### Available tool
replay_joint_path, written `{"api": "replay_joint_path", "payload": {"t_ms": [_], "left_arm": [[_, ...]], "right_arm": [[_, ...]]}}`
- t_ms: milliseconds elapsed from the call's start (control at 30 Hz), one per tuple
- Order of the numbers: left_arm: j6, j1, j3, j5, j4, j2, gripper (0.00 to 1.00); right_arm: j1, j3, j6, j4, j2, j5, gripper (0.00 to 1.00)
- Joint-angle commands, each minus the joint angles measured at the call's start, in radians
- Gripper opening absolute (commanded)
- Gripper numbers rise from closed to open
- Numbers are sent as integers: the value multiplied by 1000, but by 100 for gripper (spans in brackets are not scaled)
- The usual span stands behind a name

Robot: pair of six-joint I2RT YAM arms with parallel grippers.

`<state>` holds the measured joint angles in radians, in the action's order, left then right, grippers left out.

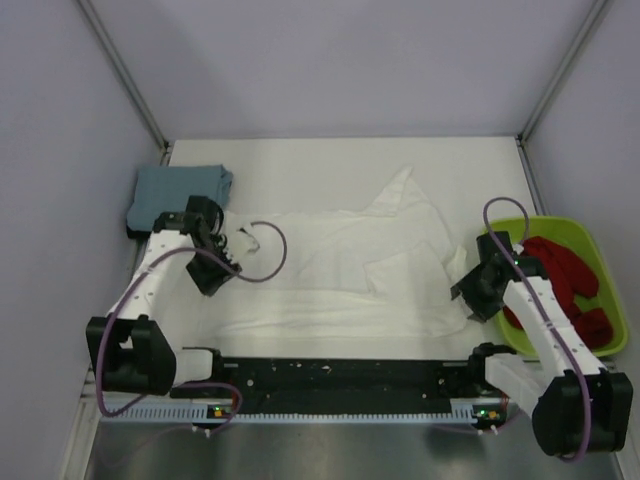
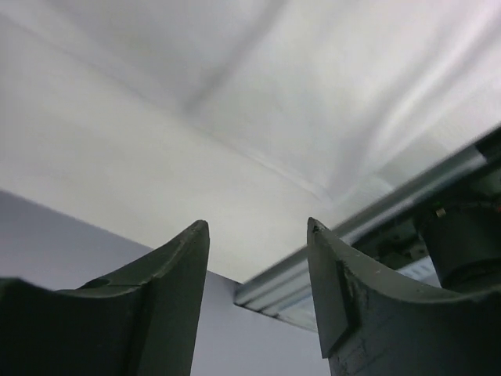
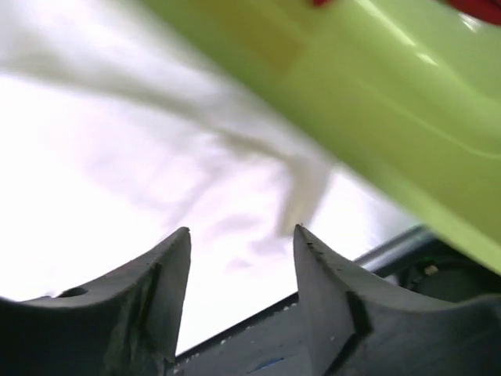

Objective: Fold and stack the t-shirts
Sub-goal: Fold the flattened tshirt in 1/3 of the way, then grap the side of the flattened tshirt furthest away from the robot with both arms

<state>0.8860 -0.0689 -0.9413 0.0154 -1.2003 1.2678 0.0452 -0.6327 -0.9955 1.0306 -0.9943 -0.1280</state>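
A large white t-shirt (image 1: 350, 275) lies spread across the middle of the table, partly folded, one sleeve pointing to the back. A folded blue-grey t-shirt (image 1: 180, 192) sits at the back left on something dark. My left gripper (image 1: 222, 262) is open and empty at the white shirt's left edge; its view shows white cloth (image 2: 235, 117) beyond the fingers. My right gripper (image 1: 470, 290) is open and empty at the shirt's right edge, next to the bin; white cloth (image 3: 117, 133) and the bin's wall fill its view. No flower print shows.
A lime-green plastic bin (image 1: 600, 250) stands at the right with red cloth (image 1: 565, 280) in it; its wall (image 3: 376, 94) is close above the right fingers. A black rail (image 1: 340, 375) runs along the table's near edge. Grey walls enclose the table.
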Motion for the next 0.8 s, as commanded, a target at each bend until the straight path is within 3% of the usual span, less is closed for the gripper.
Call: {"api": "replay_joint_path", "payload": {"t_ms": [0, 133, 267, 467, 767], "left_arm": [[-58, 11, -334, -179, 57, 80, 59], [31, 11, -528, -241, 108, 238, 60], [102, 9, -729, -249, 125, 444, 60], [116, 11, -1005, -232, 47, 746, 61], [88, 24, -1022, -247, 156, 892, 61]], "right_arm": [[106, -169, 176, -75, 141, 140, 59], [134, -303, 323, -157, 158, 133, 72], [133, -503, 495, -306, -25, 133, 82], [127, -867, 661, -420, -468, 101, 82], [71, -1450, 577, -438, -1205, 266, 70]]}}
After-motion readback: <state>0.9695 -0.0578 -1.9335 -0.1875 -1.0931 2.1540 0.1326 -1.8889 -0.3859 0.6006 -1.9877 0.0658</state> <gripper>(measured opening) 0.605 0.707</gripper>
